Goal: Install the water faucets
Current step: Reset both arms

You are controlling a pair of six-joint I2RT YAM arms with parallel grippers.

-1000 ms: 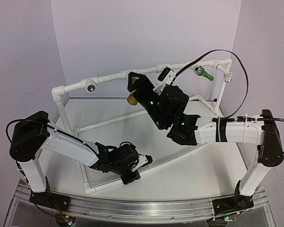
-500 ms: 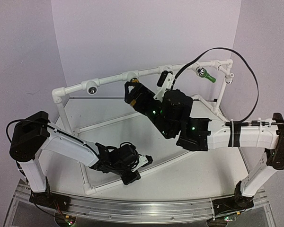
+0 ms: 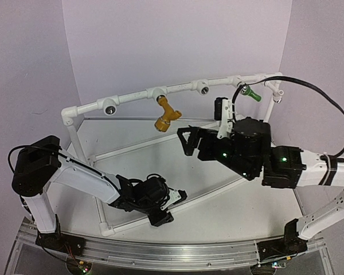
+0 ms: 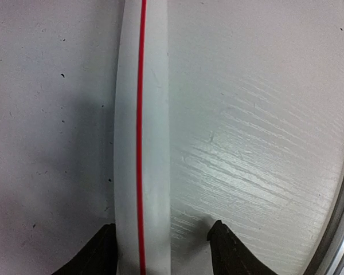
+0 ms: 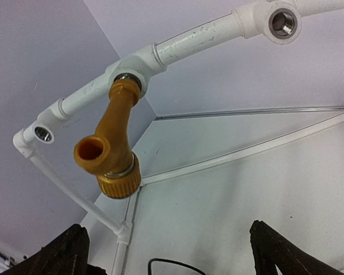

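Against pale lilac walls, a white pipe frame stood on the white table. The yellow-orange faucet hung seated in one rail socket, and the green faucet sat in another near the right corner. The right gripper gaped empty, apart from the yellow-orange faucet. The left gripper loosely straddled a red-striped pipe, unclenched.

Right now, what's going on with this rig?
Two arms are fitting taps into a white pipe frame. The yellow tap hangs from a socket up top; the right gripper is open, clear of it, holding nothing. The green tap sticks out near the frame's right end. The left gripper sits low, open, astride the front pipe.
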